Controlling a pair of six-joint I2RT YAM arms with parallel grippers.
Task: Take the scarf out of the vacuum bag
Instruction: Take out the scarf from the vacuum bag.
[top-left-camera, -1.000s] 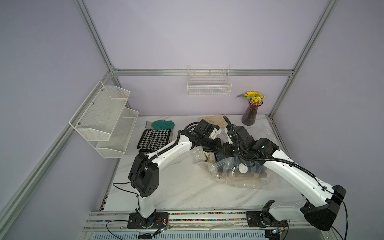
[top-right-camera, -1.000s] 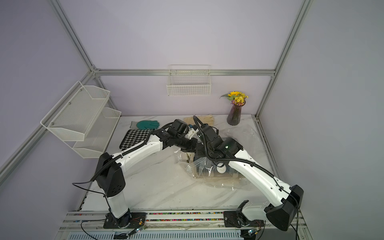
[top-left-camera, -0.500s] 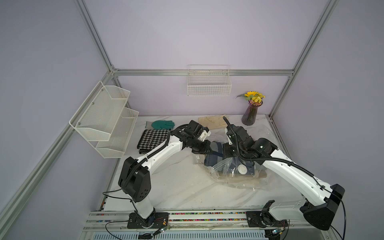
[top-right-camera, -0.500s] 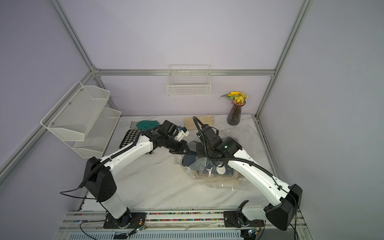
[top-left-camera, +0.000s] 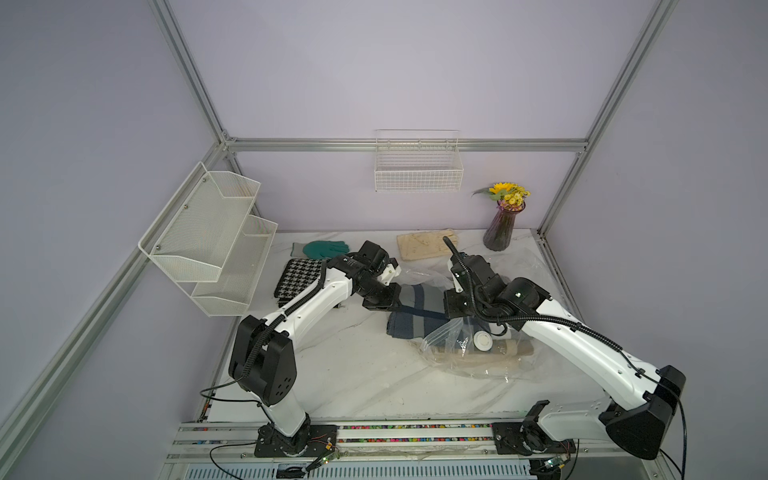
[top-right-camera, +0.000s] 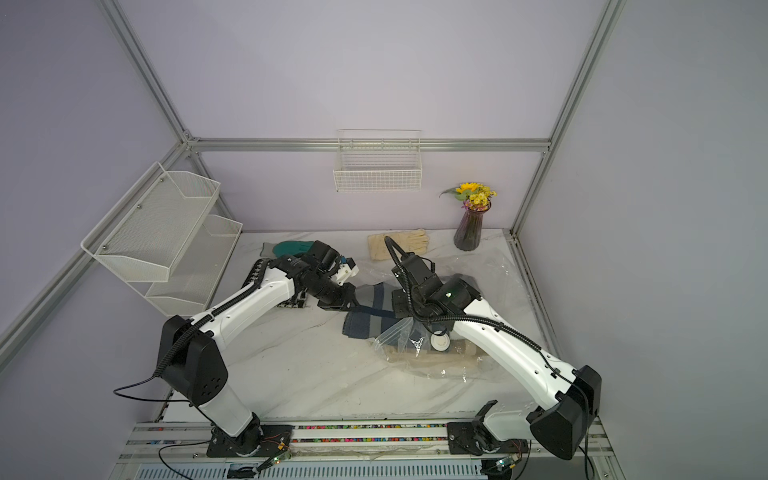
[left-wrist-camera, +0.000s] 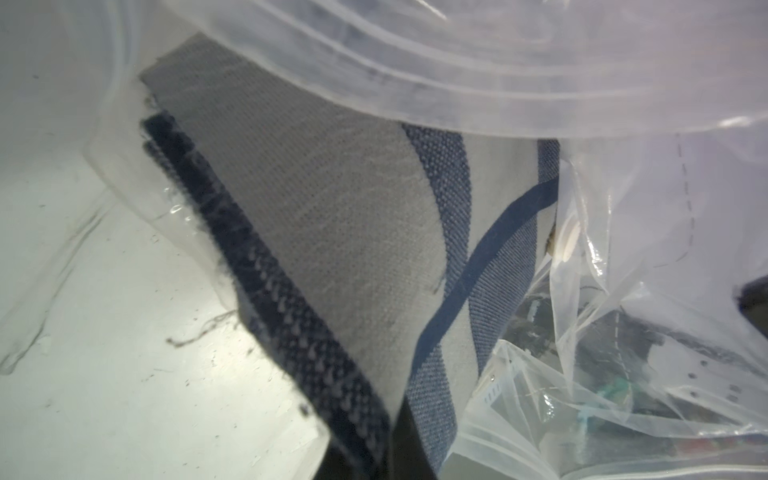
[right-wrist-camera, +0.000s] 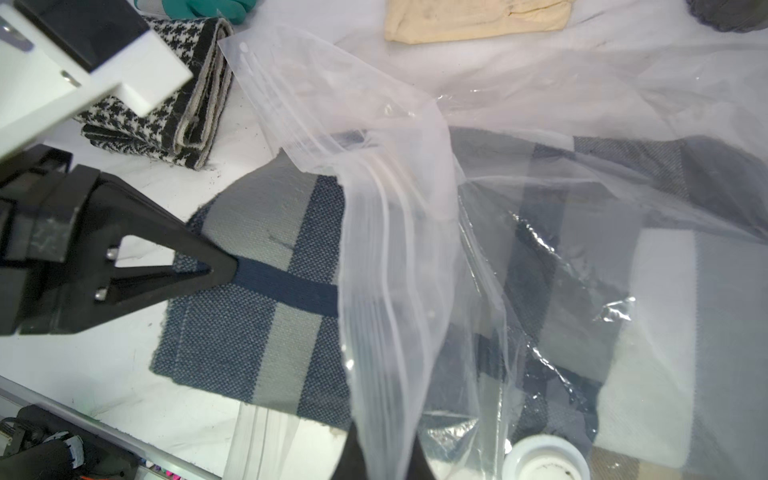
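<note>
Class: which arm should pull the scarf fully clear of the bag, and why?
Left. The left gripper is shut on the scarf outside the bag; the right gripper pinches the bag's mouth.

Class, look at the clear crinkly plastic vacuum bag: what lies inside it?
Part of the blue-and-grey woven scarf, its other end outside, and beige fabric beneath. Glare and the right arm hide anything deeper.

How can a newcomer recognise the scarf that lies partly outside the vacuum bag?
On the marble table, in front of the flower vase, lies a clear vacuum bag with a round white valve. From its open mouth a flat scarf sticks out, pinched by the left pincer. Its blue and grey woven stripes distinguish it from the black-and-white houndstooth cloth nearby.
</note>
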